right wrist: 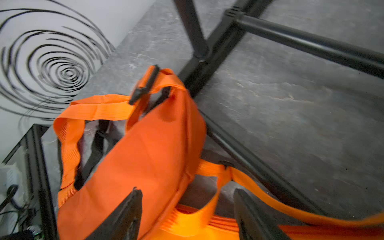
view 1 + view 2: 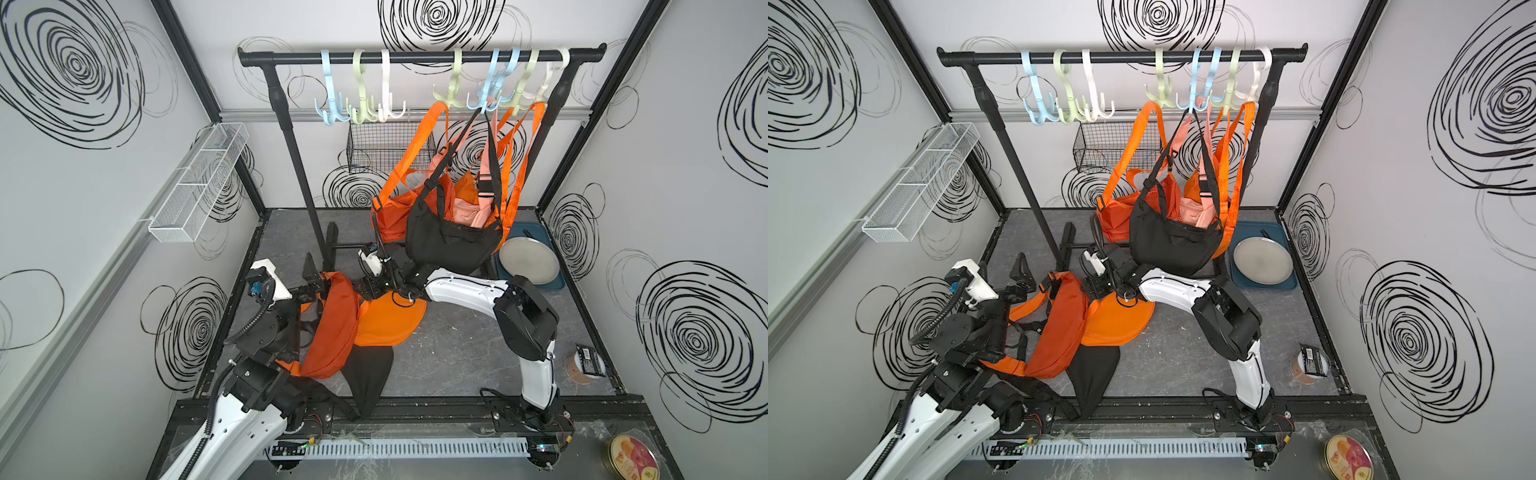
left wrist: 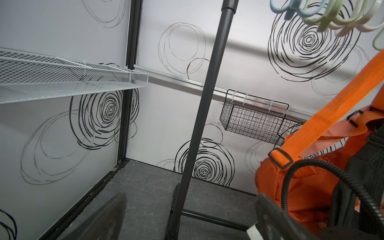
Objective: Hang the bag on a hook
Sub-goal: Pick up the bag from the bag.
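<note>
Top views: 2, high at the front, looking down and back over everything.
Left wrist: low, tilted up toward the back, rack (image 3: pixel 199 116) close.
Right wrist: very near the orange bag (image 1: pixel 145 158), facing the floor (image 1: pixel 291 104).
Shared: rack base, all 4.

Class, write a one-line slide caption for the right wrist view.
Right gripper, fingers apart, straddles the strap of an orange bag on the floor by the rack.

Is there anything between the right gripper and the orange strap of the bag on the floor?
Nothing visible does. In the right wrist view the right gripper hangs just above the orange strap, jaws open on either side of it, beside the orange bag; no other thing lies between.
</note>
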Controlling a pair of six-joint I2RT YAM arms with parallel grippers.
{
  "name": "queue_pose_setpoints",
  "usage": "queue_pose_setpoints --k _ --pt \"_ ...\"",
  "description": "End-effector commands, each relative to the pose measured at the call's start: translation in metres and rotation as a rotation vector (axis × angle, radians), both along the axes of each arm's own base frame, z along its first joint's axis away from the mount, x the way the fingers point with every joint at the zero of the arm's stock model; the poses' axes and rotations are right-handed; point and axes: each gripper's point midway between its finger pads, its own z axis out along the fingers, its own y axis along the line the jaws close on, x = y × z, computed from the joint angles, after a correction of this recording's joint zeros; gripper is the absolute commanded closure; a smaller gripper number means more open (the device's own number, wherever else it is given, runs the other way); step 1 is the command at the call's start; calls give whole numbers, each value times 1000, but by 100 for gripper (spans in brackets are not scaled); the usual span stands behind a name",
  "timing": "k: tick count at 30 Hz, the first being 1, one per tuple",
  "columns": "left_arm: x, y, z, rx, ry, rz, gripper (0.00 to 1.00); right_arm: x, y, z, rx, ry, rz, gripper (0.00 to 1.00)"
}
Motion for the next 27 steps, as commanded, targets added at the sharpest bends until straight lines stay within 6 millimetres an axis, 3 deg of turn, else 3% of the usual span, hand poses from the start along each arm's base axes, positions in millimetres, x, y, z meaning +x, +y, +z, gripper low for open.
queue_pose_setpoints --k 1,8,15,21,25,27 --pt "-12 20 11 -51 -66 88 1 -12 46 33 32 -176 152 27" --pt "-20 30 12 -59 -84 134 1 3 78 7 -130 -354 182 26" --pt "-21 30 13 -54 -89 135 1 44 69 -11 -304 -523 53 25" --pt "-22 30 14 -49 -93 133 1 61 52 -43 -409 -468 -76 24" --pt "-21 29 14 -47 -90 130 1 55 52 -67 -381 -292 -82 23" --pt "-21 29 14 -45 -88 131 1 46 53 -69 -337 -207 -63 23"
